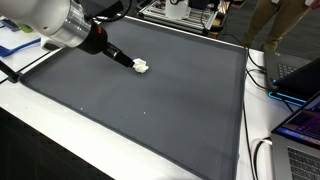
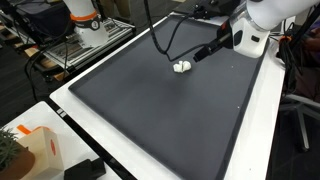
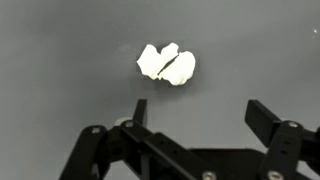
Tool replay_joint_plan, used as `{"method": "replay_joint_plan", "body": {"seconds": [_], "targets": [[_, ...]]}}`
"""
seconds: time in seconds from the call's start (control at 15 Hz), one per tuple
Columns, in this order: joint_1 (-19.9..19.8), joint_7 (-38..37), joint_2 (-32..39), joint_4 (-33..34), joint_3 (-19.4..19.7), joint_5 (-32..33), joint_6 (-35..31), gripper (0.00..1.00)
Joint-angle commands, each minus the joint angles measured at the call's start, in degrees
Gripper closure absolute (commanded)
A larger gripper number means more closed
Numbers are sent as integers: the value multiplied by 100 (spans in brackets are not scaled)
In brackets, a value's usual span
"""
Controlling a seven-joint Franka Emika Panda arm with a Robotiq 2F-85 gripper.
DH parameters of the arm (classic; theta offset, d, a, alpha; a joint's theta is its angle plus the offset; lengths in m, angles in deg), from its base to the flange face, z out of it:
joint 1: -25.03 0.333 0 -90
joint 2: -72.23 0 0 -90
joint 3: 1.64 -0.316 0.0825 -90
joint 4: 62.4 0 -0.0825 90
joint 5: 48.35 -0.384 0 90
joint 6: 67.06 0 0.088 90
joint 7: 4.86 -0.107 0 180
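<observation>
Closest to the wrist camera stood the gripper [image 3: 197, 108], its two black fingers [image 3: 140, 108] spread wide apart with nothing between them. Below it lay the biggest thing in the scene, a dark grey mat [image 1: 150, 110] that covered most of a white table [image 2: 250, 140], leaving only a pale border on show. In both exterior views the white arm [image 1: 45, 22] came in over a far corner of the mat [image 2: 160, 110] and hid part of that edge. Its dark gripper [image 1: 122, 58] slanted down toward the middle of the far half.

A laptop [image 1: 300, 82] sat open on the table beside the mat, off to the side. In an exterior view a carton [image 2: 35, 150] with an orange patch stood at the near corner, well away from the arm. A black cable [image 2: 160, 38] looped down over the mat just behind the gripper [image 2: 205, 53] — hanging near it, though whether it touched the mat could not be told.

Smallest was the white lump [image 3: 166, 64], crumpled and split by a dark crease. It lay on the bare mat just ahead of the fingertips, outside the jaws. In one exterior view the white lump [image 1: 141, 67] [image 2: 181, 67] sat right at the gripper's tip — contact could not be made out.
</observation>
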State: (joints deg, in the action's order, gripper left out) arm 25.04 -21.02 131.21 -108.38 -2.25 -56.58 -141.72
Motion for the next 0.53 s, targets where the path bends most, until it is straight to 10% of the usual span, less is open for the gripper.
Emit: {"method": "replay_joint_plan", "body": {"seconds": [0.0, 0.47], "targets": [[-13, 105, -528, -1033, 5, -41, -865, 0], [-46, 440, -1663, -2796, 15, -82, -2687, 0]]}}
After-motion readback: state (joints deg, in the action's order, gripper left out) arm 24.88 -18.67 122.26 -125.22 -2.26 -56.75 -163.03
